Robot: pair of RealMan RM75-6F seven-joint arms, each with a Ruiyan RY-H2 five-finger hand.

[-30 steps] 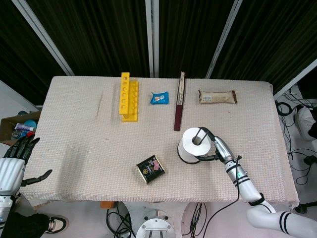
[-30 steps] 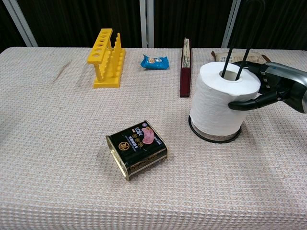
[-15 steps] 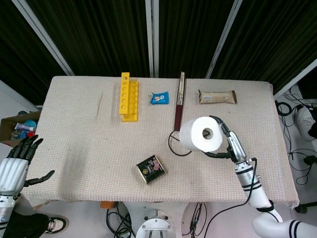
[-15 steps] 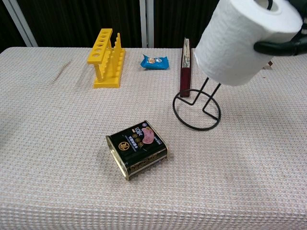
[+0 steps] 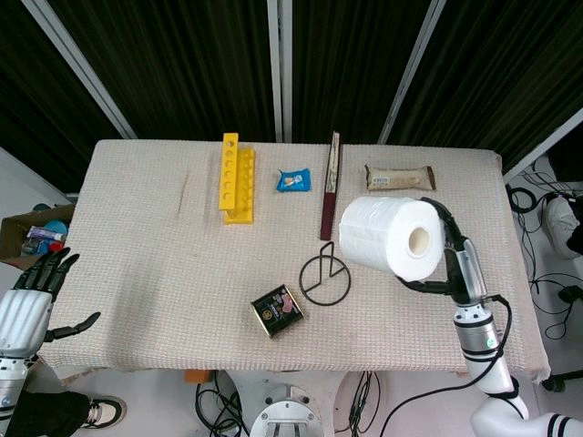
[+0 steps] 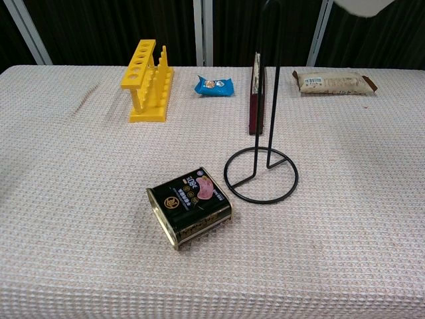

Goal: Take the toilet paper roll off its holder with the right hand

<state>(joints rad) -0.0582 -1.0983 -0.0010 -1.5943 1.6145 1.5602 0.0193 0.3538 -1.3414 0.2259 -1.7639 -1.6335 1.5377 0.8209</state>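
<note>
My right hand (image 5: 458, 264) grips the white toilet paper roll (image 5: 390, 236) in the air, tilted on its side, well above the table. Only a sliver of the roll (image 6: 364, 6) shows at the top edge of the chest view. The black wire holder (image 5: 325, 279) stands bare on the cloth, its ring base (image 6: 261, 175) flat and its upright loop empty. It is to the left of and below the roll. My left hand (image 5: 35, 298) hangs open off the table's left front corner, holding nothing.
A dark tin can (image 6: 189, 207) lies just left of the holder's base. Behind stand a yellow rack (image 6: 147, 81), a blue packet (image 6: 214, 86), a dark red book on edge (image 6: 256, 101) and a wrapped bar (image 6: 334, 82). A cardboard box (image 5: 32, 233) sits beside the table.
The roll has come fully off the holder, rising and moving right with my right hand. The holder has slid a little forward and left and stands upright. The left hand stayed put.
</note>
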